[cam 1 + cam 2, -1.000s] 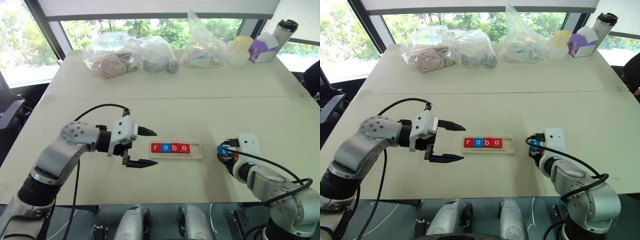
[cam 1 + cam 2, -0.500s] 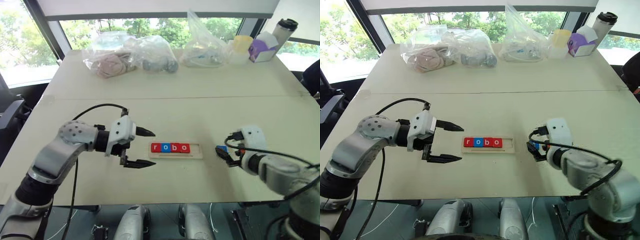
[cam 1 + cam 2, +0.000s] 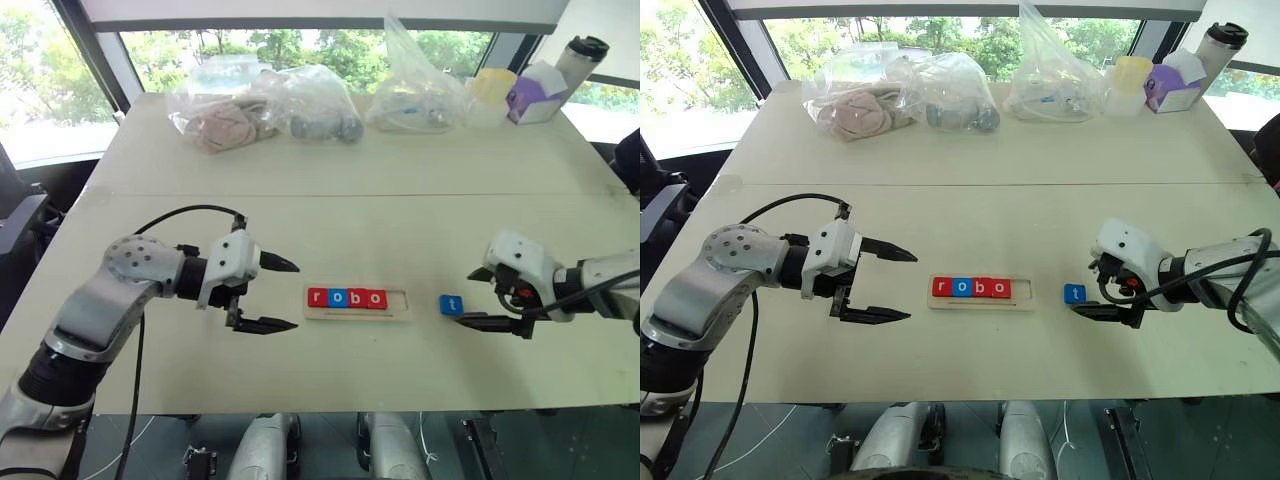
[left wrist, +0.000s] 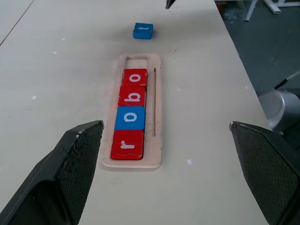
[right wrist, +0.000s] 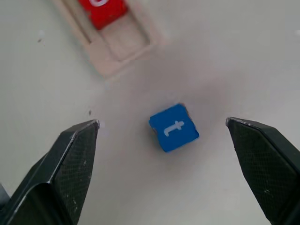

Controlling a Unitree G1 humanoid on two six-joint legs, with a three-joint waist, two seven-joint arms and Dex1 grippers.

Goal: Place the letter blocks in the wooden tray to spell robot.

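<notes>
Left gripper point(image 4: 164, 183) spread wide over the counter point(image 4: 61, 70), the wooden tray point(image 4: 157, 101) straight ahead: red r, blue o, red b, red o. Beyond its empty end lies the blue t block point(image 4: 143, 31).

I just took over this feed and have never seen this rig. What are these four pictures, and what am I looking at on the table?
This is a two-armed humanoid robot at a pale table. Two pictures come from its head, looking down over both arms; the other two come from cameras on each wrist, looking along that arm's two black fingers. The long pale-wood tray holds four square letter blocks reading r, o, b, o, with its last slot empty. The small blue block marked t lies loose on the table beside the tray. The left claw is open near the tray's left end. The right claw is open over the t block. Neither holds anything.
</notes>
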